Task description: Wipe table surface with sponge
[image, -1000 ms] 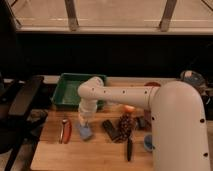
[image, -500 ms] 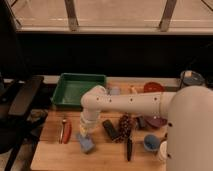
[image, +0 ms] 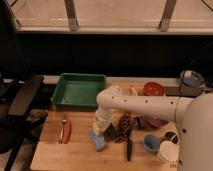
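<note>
Looking down past my white arm, I've got the gripper low over the light tan wooden tabletop, right above the small light-blue sponge; whether it's clamped on it, I can't tell. Behind sits the green plastic tray, nothing visible inside. A red-orange bowl stands far right, contents unclear.
</note>
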`<move>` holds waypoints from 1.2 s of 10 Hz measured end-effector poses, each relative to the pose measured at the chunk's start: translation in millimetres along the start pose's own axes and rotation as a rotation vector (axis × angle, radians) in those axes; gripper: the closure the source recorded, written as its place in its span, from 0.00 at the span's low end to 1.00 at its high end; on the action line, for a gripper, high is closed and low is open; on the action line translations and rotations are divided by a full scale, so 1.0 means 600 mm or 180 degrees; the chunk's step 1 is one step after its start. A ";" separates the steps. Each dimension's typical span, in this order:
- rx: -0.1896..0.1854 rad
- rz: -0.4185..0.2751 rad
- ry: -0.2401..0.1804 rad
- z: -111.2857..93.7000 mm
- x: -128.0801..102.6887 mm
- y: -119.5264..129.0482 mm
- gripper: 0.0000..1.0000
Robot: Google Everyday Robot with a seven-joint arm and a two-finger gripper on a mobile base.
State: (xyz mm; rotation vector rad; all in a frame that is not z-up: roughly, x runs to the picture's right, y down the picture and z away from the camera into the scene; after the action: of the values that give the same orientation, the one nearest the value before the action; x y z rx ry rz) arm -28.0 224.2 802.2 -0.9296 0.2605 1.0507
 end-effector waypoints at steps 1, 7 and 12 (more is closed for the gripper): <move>0.0021 -0.0008 -0.0015 -0.005 -0.017 -0.006 1.00; -0.0045 -0.0421 -0.0099 0.013 -0.112 0.121 1.00; -0.0177 -0.0432 -0.0046 0.042 -0.065 0.171 1.00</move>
State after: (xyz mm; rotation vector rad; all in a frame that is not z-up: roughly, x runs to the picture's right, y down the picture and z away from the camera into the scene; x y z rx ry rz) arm -138.9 236.7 786.4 -0.9758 0.1545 0.9430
